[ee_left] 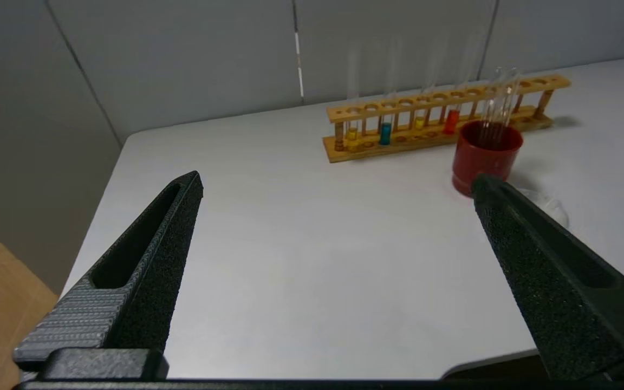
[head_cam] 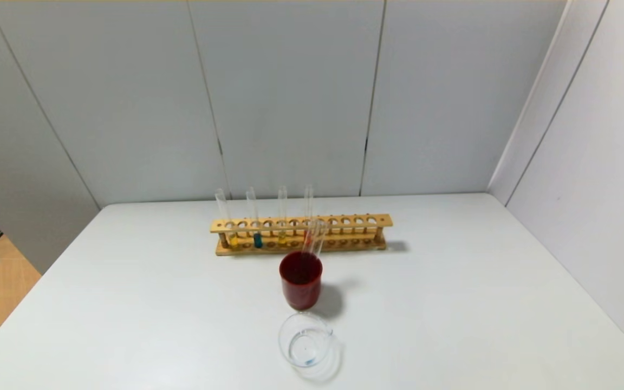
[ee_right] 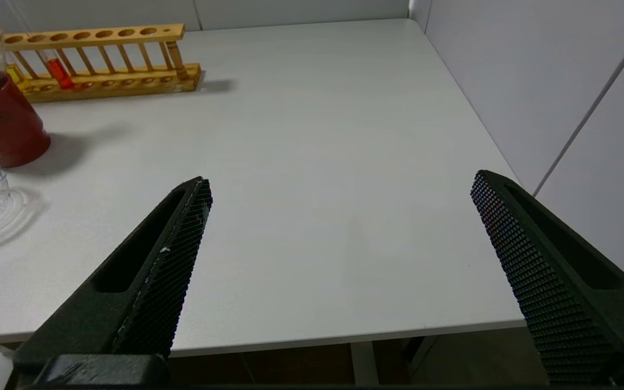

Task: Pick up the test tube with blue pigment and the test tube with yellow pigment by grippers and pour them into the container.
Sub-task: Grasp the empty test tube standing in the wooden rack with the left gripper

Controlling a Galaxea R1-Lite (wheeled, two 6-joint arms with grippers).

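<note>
Two grippers off the counter's (head_cam: 128, 303) near edge, fingers spread wide, empty.
Left gripper (ee_left: 333, 184); rack (head_cam: 301, 234) holding yellow tube (head_cam: 232, 238), then blue tube (head_cam: 258, 239); container (head_cam: 305, 340) before red cup (head_cam: 301, 281); right gripper (ee_right: 339, 187).

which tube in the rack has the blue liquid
The test tube with blue pigment, second from the rack's left end in the head view; its neighbours on both sides hold yellow and the fourth tube red.

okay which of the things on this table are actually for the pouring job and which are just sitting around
For the job: blue test tube, bright yellow test tube, glass beaker, left gripper, right gripper.
Just there: wooden rack, red cup, amber tube, red tube.
</note>
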